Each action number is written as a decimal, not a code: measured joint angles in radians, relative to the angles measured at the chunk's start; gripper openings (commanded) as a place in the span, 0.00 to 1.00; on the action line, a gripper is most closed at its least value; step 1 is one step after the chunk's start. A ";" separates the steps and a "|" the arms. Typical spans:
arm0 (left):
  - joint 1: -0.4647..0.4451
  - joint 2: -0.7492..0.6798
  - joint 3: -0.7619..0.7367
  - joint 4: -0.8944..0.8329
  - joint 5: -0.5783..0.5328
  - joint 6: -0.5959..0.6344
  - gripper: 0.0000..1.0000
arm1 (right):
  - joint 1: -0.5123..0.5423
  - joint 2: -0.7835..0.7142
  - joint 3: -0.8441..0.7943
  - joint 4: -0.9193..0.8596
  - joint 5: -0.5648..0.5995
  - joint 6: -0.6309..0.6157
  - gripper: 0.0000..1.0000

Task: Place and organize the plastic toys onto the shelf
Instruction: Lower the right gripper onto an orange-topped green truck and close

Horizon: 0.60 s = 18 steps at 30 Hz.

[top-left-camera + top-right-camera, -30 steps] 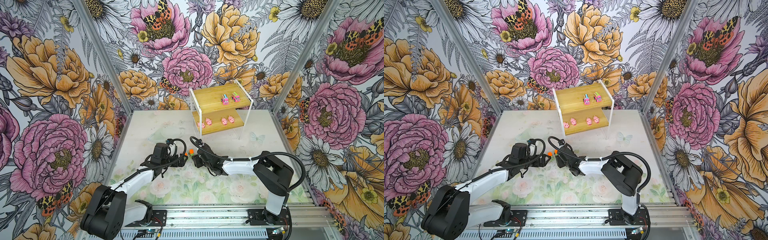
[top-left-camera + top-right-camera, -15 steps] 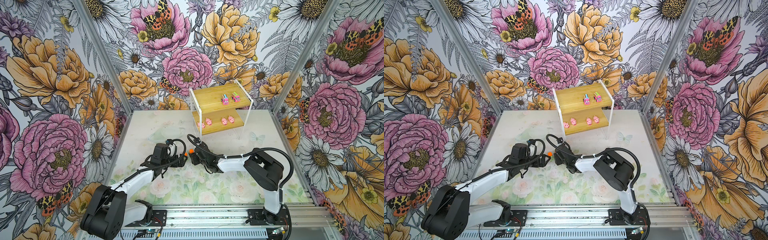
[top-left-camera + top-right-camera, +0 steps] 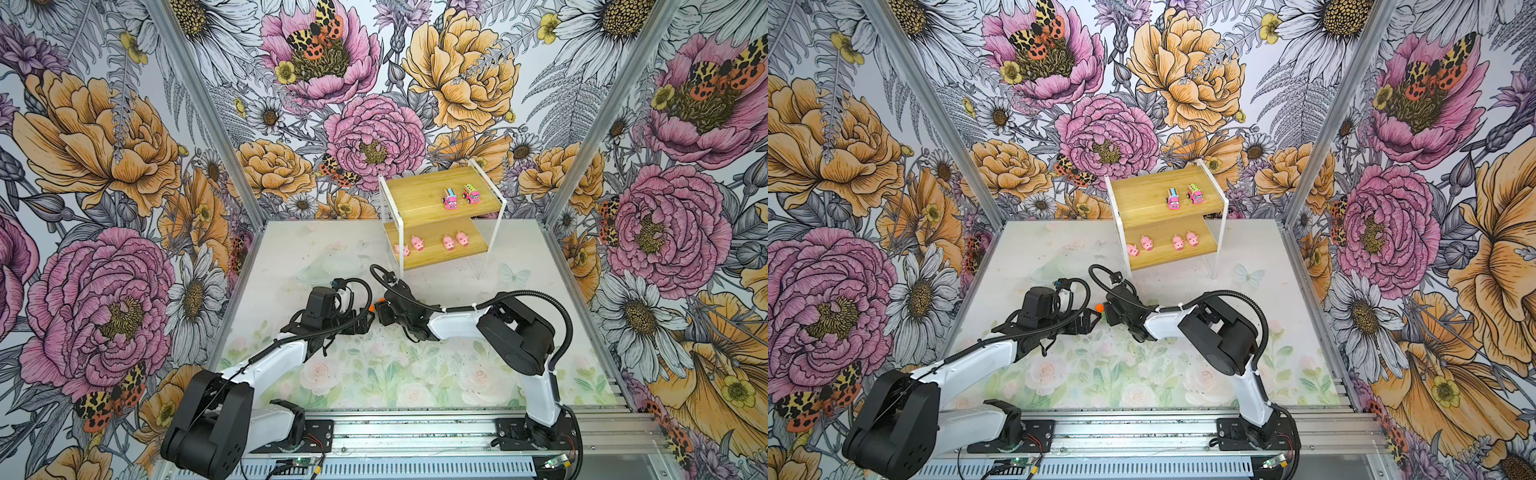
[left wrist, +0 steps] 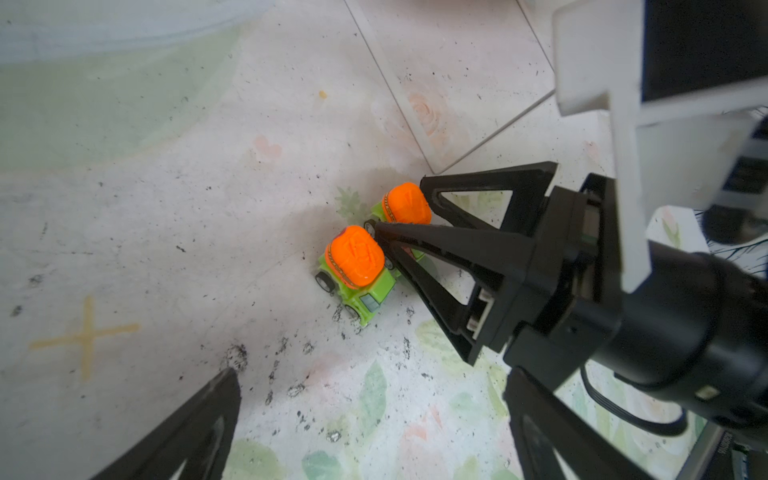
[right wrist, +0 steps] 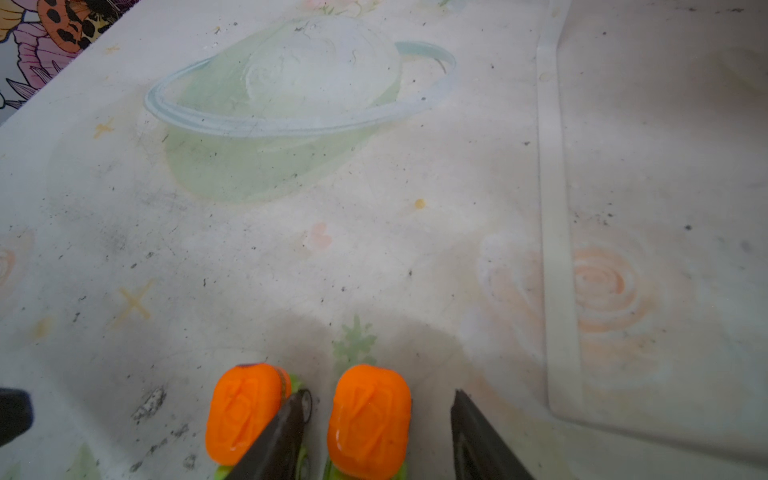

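Right end effector [image 5: 374,399] half-open, straddling one green truck [image 4: 405,203] mid worktop [image 3: 457,374], nothing clamped yet. One finger [image 4: 436,241] sits between it and the twin truck [image 4: 353,262]; closing could nudge or pinch the twin, skewing the grip. The shelf [image 3: 415,195] stands at the far edge.

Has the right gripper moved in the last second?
Yes: the right gripper slid slightly left in both top views, and slightly back toward the shelf and its left post.

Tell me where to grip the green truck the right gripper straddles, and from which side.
Pinch the green truck by its long flanks, below the orange top, coming from above with fingers lengthwise. Its twin stands close alongside, so one finger belongs in the gap between them.
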<state>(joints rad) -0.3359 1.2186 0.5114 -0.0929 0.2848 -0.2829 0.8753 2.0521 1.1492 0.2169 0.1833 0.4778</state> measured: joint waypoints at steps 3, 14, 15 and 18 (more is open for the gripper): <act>0.000 0.000 0.000 0.000 0.000 0.000 0.99 | 0.000 0.014 0.015 -0.003 -0.001 -0.001 0.54; 0.001 0.000 0.000 0.000 -0.003 -0.006 0.99 | 0.000 0.039 0.027 -0.024 -0.014 -0.038 0.26; 0.001 0.000 0.000 0.000 -0.003 -0.006 0.99 | 0.000 0.039 0.028 -0.024 -0.016 -0.041 0.24; 0.001 0.000 0.000 0.000 -0.003 -0.007 0.99 | 0.000 0.038 0.028 -0.023 -0.024 -0.050 0.21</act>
<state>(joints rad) -0.3351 1.2190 0.5114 -0.0929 0.2813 -0.2897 0.8753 2.0903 1.1774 0.1944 0.1596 0.4278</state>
